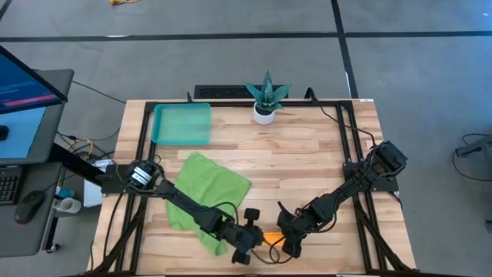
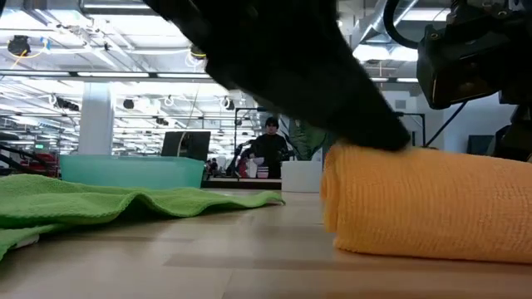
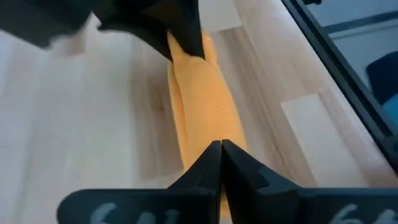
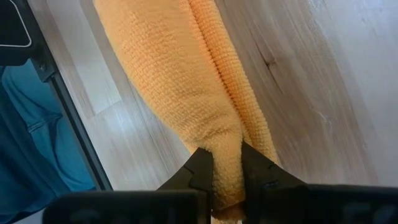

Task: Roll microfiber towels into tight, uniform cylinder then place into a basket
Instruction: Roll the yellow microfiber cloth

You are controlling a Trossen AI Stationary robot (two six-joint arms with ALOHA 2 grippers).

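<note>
The orange microfiber towel (image 1: 270, 240) lies rolled into a cylinder near the table's front edge, between my two grippers. My left gripper (image 3: 221, 144) is shut and stands over the roll's left end. My right gripper (image 4: 227, 163) is shut on the roll's right end. The lime green microfiber towel (image 1: 206, 185) lies spread and rumpled on the table left of centre, under my left arm. The teal basket (image 1: 182, 125) stands on the table at the far left. My left gripper's shut fingertips (image 2: 384, 139) rest on the top of the orange roll near its left end (image 3: 211, 134), slanting down from the table's left. Whether any cloth is caught between them, I cannot tell. The roll lies on the table. My right gripper pinches the roll's right end (image 4: 227, 177) between its two fingers, several rolled layers thick. The fingers slant down from the table's right and point along the roll. The roll lies on the table (image 4: 311, 93), stretching away from the fingers.
A small white pot with a spiky green plant (image 1: 265, 104) stands at the far edge, in the middle. A black frame (image 1: 350, 146) runs around the tabletop. Bare wood shows between the green towel and the right rail.
</note>
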